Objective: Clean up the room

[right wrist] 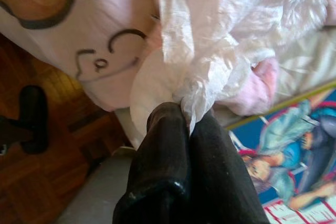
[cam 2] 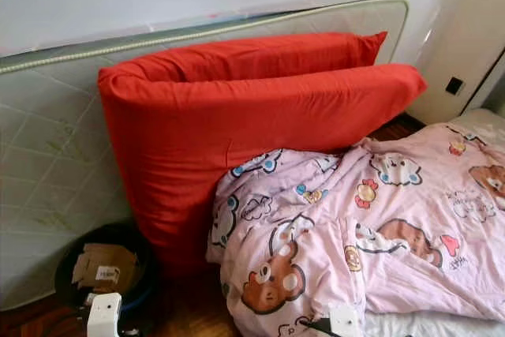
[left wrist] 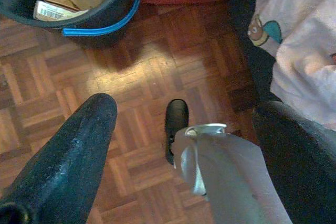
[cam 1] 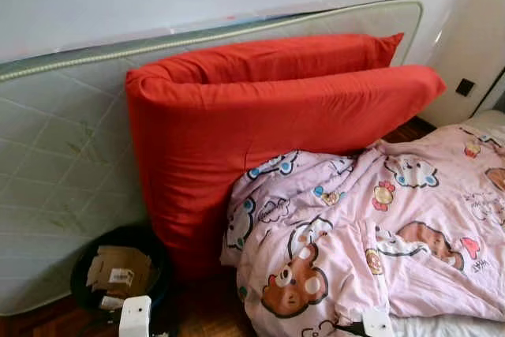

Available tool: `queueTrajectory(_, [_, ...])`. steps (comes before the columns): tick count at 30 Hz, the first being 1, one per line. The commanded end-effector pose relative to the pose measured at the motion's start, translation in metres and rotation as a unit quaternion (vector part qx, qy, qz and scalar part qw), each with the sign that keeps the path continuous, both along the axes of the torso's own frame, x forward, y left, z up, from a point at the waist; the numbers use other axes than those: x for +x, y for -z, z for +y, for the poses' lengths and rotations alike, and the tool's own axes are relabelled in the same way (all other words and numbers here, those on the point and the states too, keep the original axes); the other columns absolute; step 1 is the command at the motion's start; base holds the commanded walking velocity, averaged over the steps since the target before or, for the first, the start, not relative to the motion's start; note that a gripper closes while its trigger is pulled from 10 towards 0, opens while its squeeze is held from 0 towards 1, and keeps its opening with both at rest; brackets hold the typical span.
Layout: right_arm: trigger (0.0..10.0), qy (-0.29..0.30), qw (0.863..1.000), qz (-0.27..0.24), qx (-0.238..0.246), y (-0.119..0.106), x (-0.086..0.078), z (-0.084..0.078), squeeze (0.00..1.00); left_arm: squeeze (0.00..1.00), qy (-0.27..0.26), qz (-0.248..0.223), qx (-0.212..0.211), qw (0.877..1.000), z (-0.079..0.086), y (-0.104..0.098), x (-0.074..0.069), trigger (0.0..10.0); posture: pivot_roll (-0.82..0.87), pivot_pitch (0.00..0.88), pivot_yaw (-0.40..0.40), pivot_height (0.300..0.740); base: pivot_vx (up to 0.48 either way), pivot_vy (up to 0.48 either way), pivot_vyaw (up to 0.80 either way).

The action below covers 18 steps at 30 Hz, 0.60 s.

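My right gripper (right wrist: 186, 119) is shut on a crumpled white plastic bag (right wrist: 220, 35), held low beside the pink bear-print quilt (cam 1: 394, 219) that spills off the bed. My left gripper (left wrist: 184, 108) hangs open over the parquet floor (left wrist: 131, 77), nothing between its fingers (left wrist: 89, 129). A black bin (cam 1: 83, 262) with a blue rim (left wrist: 105, 22) stands on the floor at the left, in front of the mattress, and holds cardboard scraps (cam 1: 118, 267).
A grey-green mattress (cam 1: 55, 155) leans on the wall. One big red folded cushion stands against it, with the quilt piled at its foot. A cartoon-printed sheet (right wrist: 294, 166) lies under the bedding. My black foot (left wrist: 176, 121) rests on the parquet.
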State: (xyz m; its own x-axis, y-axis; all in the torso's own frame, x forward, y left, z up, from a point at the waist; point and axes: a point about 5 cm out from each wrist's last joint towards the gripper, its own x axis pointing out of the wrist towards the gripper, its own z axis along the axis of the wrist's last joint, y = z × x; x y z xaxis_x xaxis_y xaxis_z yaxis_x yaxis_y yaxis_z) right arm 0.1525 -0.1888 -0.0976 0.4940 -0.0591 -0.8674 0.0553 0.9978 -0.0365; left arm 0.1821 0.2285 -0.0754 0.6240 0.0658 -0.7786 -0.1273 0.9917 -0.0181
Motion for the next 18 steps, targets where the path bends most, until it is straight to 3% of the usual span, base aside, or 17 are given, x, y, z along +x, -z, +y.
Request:
queueTrajectory(1, [10.0, 0.008, 1.0, 0.001, 0.002, 0.0001, -0.0008, -0.0018, 0.0, 0.0, 0.012, 0.011, 0.005, 1.0, 0.0017, 0.0009, -0.0022, 10.0, 0.03, 0.0, -0.028, 0.74, 0.0, 0.0, 0.0])
queueTrajectory(5, [10.0, 0.005, 1.0, 0.002, 0.005, 0.0004, -0.0013, -0.0007, 0.0, 0.0, 0.01, 0.012, 0.005, 1.0, 0.0023, 0.001, -0.0024, 10.0, 0.03, 0.0, -0.028, 0.74, 0.0, 0.0, 0.0])
queueTrajectory(18, [10.0, 0.002, 1.0, 0.004, 0.005, 0.0005, -0.0013, -0.0006, 0.0, 0.0, 0.017, 0.017, 0.007, 1.0, 0.0022, 0.0011, -0.0025, 10.0, 0.03, 0.0, -0.028, 0.74, 0.0, 0.367, 0.0])
